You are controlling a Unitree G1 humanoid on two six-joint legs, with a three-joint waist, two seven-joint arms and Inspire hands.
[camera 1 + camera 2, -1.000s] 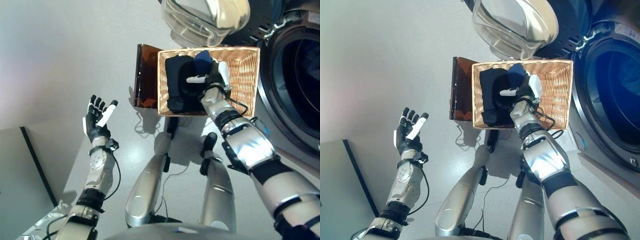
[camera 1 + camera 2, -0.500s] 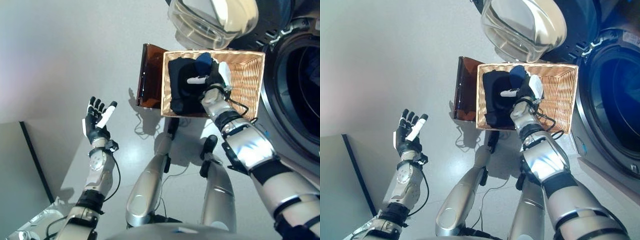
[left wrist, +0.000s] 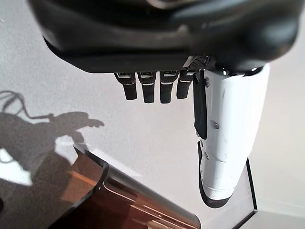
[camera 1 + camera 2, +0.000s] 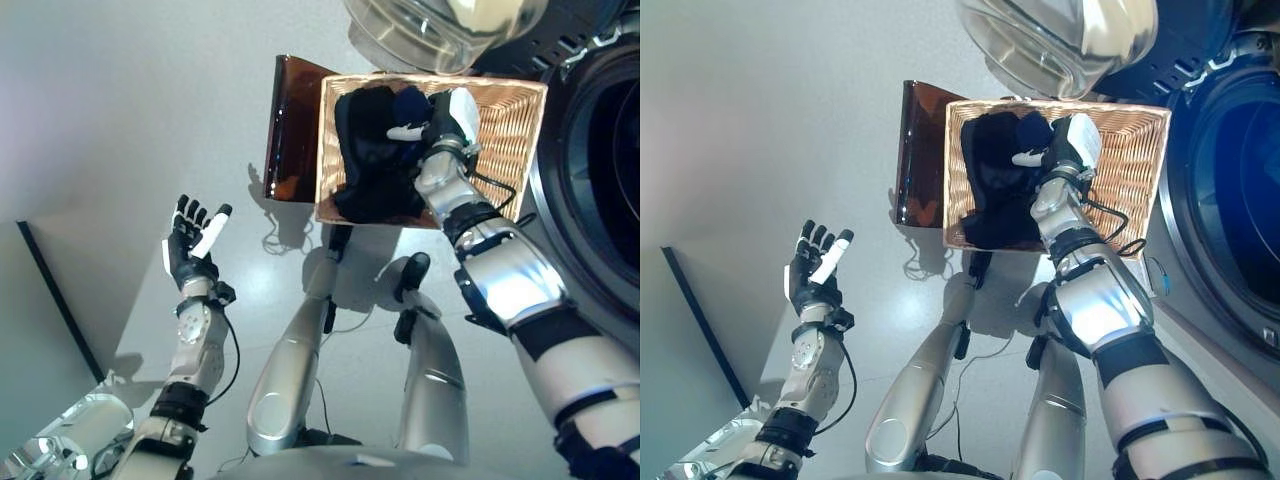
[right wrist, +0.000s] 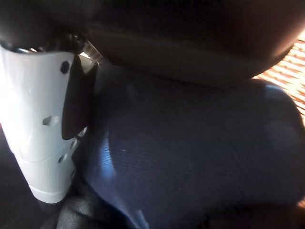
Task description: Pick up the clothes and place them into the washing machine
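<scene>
A shallow wicker basket [image 4: 505, 135] rests on a dark brown box [image 4: 290, 125] beside the washing machine [image 4: 600, 160]. It holds dark clothes [image 4: 365, 150] with a blue piece [image 4: 408, 102] on top. My right hand [image 4: 445, 125] is down in the basket on the clothes, its white-covered thumb pointing across them. In the right wrist view the thumb [image 5: 43, 124] lies against the blue cloth [image 5: 190, 157]. My left hand [image 4: 192, 248] is open and empty, held up over the floor far to the left of the basket; its straight fingers [image 3: 152, 88] show in the left wrist view.
The machine's round glass door [image 4: 440, 25] hangs open just beyond the basket's far edge. The dark drum opening [image 4: 1230, 180] lies right of the basket. A dark line [image 4: 55, 310] crosses the grey floor at the left.
The whole picture has shifted, so the camera has moved. My right hand stays on the clothes in the basket. My left hand stays raised and open.
</scene>
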